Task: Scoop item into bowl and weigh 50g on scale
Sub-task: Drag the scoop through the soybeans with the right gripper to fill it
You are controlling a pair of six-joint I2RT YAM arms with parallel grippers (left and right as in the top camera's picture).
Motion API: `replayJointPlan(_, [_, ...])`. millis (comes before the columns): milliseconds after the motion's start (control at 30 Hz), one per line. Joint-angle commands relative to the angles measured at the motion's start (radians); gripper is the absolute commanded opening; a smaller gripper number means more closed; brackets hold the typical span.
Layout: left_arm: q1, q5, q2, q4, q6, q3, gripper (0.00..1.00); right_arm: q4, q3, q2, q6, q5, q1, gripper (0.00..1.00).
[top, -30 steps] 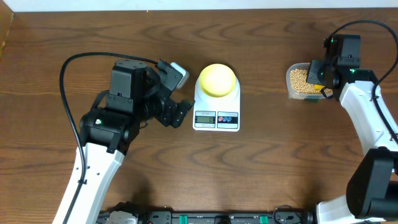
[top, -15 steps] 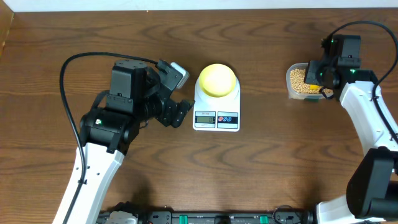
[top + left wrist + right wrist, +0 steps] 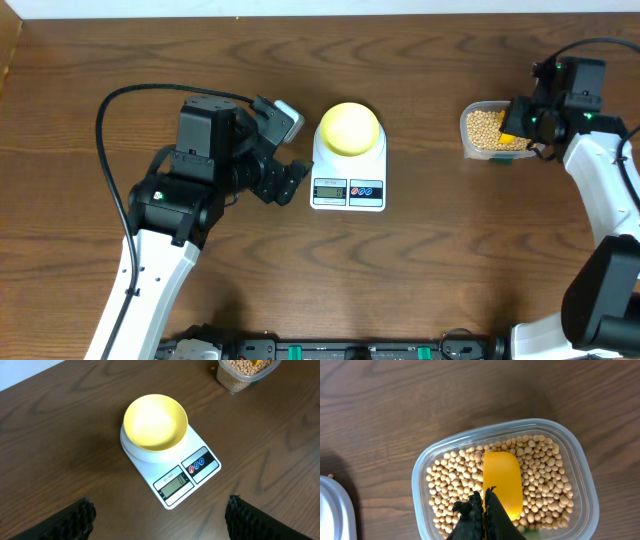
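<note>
The tan beans (image 3: 540, 470) fill a clear plastic tub (image 3: 420, 467) at the table's right (image 3: 483, 125). My right gripper (image 3: 484, 505) is shut on a bright yellow scoop (image 3: 502, 477), which lies in the beans with its hollow empty; its handle is hidden by the fingers. The pale yellow bowl (image 3: 348, 127) stands empty on the white scale (image 3: 348, 190), whose display reads 0 in the left wrist view (image 3: 172, 483). My left gripper (image 3: 285, 180) is open and empty, just left of the scale. The bowl also shows in the left wrist view (image 3: 155, 420).
The lid edge of something white (image 3: 332, 510) shows at the left of the right wrist view. Bare wooden table lies between the scale and the tub. A black cable (image 3: 110, 100) loops over the left arm.
My right gripper has turned a little over the tub, and the yellow scoop still shows in the beans. The left arm, bowl and scale have not moved.
</note>
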Motion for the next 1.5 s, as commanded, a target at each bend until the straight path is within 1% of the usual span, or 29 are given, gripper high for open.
replayJointPlan(0, [0.004, 0.02, 0.001, -0.003, 0.006, -0.016, 0.85, 0.011, -0.026, 0.005, -0.019, -0.054, -0.015, 0.01])
replayJointPlan(367, [0.004, 0.02, 0.001, -0.003, 0.006, -0.016, 0.85, 0.038, -0.058, 0.005, -0.019, -0.229, -0.072, 0.01])
replayJointPlan(833, [0.004, 0.02, 0.001, -0.003, 0.006, -0.016, 0.86, 0.039, -0.058, 0.005, -0.019, -0.256, -0.096, 0.01])
replayJointPlan(1167, [0.004, 0.02, 0.001, -0.003, 0.006, -0.016, 0.86, 0.039, -0.058, 0.005, -0.02, -0.344, -0.154, 0.01])
replayJointPlan(1333, [0.004, 0.02, 0.001, -0.003, 0.006, -0.016, 0.85, 0.039, -0.058, 0.005, -0.053, -0.433, -0.183, 0.01])
replayJointPlan(1467, [0.004, 0.02, 0.001, -0.003, 0.006, -0.016, 0.85, 0.039, -0.058, 0.005, -0.053, -0.46, -0.21, 0.01])
